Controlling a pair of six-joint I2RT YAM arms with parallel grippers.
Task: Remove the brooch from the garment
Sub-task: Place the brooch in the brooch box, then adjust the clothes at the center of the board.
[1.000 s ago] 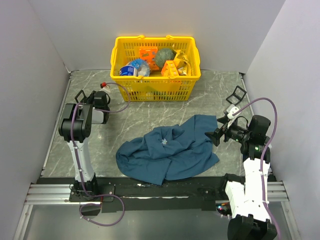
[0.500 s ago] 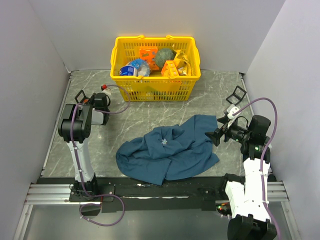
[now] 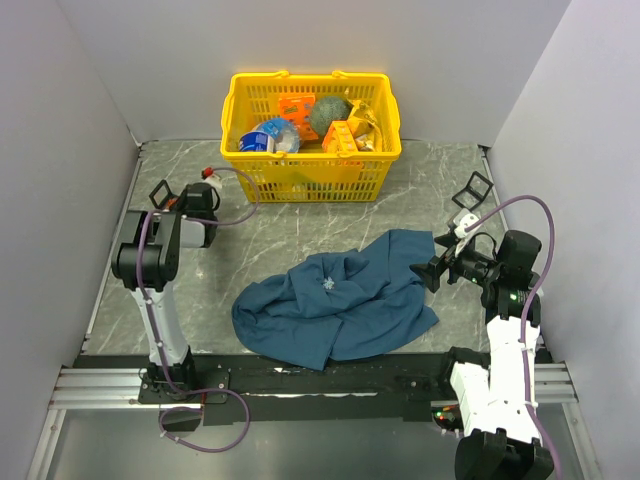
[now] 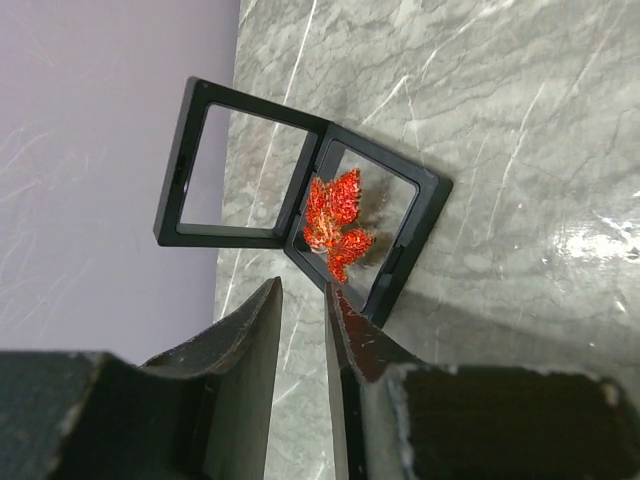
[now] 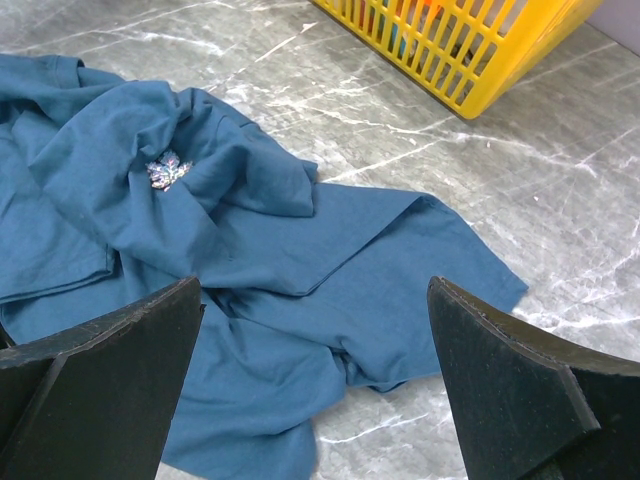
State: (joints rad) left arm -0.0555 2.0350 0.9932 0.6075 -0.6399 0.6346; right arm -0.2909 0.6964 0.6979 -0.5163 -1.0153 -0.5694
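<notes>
The brooch, a tiny orange-red leaf-shaped trinket, lies in the right half of an open black case on the marble table. My left gripper hovers just short of the case, its fingers a narrow gap apart with nothing between them. In the top view this gripper is at the far left beside the case. The blue garment lies crumpled at the table's middle, and a small silvery trinket sits on its folds. My right gripper stands wide open above the garment's right edge.
A yellow basket holding orange boxes and other goods stands at the back centre. A second open black case lies at the far right. Purple cables loop off both arms. Grey walls close in the left, right and back sides.
The left arm's upper links have shifted slightly down and to the left, with its gripper staying at the case. The right arm and the garment have not moved.
</notes>
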